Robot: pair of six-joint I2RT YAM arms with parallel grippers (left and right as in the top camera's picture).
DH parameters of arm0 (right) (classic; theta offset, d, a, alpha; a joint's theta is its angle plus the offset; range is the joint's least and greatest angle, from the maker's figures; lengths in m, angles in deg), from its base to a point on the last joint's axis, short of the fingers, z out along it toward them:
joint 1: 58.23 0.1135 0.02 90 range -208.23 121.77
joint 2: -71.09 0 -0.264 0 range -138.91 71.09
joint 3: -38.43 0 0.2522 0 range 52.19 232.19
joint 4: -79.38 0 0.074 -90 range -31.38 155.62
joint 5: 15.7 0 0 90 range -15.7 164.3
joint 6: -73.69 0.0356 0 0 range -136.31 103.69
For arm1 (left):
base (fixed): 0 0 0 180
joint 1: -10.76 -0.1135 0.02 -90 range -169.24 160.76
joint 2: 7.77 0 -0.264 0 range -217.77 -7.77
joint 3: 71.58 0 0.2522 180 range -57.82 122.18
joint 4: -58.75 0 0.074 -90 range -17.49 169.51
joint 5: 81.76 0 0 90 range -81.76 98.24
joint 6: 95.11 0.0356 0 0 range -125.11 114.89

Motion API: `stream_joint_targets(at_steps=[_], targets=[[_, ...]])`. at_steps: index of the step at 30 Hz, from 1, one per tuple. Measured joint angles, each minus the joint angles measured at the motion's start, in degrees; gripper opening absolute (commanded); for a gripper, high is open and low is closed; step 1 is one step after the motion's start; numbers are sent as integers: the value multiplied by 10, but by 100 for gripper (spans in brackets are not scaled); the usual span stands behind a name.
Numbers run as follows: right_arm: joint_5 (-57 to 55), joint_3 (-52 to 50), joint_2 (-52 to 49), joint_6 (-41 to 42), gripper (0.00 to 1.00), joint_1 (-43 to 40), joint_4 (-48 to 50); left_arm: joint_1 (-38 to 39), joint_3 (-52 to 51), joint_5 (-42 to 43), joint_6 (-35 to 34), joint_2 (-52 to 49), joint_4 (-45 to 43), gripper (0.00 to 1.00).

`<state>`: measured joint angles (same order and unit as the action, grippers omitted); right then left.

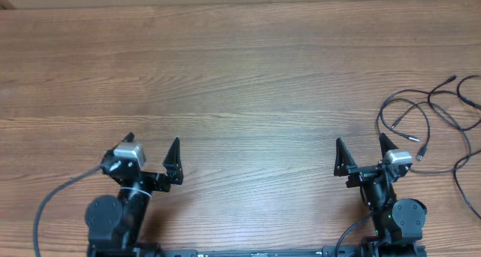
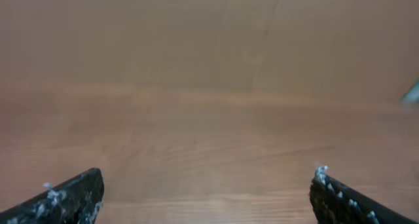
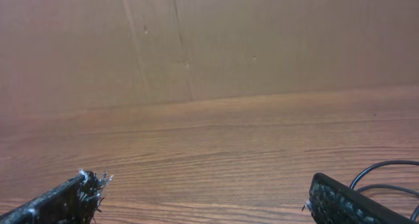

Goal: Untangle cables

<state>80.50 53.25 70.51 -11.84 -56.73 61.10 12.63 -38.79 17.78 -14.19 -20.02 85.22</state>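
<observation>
The cables [image 1: 432,103] lie in a loose tangle of thin black loops on the wooden table at the far right, with small plug tips at several ends. My right gripper [image 1: 361,140] stands open just left of them, touching none. In the right wrist view my right gripper [image 3: 203,179] holds nothing, and a cable loop [image 3: 383,164] shows beyond its right finger [image 3: 340,204]. My left gripper [image 1: 152,140] is open at the near left, far from the cables. The left wrist view shows my left gripper [image 2: 208,173] over bare wood.
A brown cardboard wall [image 3: 196,40] runs along the table's far edge [image 1: 225,3]. Thick black arm cables [image 1: 52,201] trail by the left arm's base. A blurred pale object [image 2: 412,93] shows at the right edge of the left wrist view.
</observation>
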Motion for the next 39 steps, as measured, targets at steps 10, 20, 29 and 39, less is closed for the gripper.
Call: stream_joint_targets(at_steps=[10,20,29,39], targets=[[0,0,0,0,100,0,0,0,-125,3,0,109,-166,100],[0,0,0,0,100,0,0,0,-180,-57,12,114,-232,100],[0,0,0,0,100,0,0,0,-185,-77,37,115,-84,99],[0,0,0,0,100,0,0,0,-185,-77,37,115,-84,100]])
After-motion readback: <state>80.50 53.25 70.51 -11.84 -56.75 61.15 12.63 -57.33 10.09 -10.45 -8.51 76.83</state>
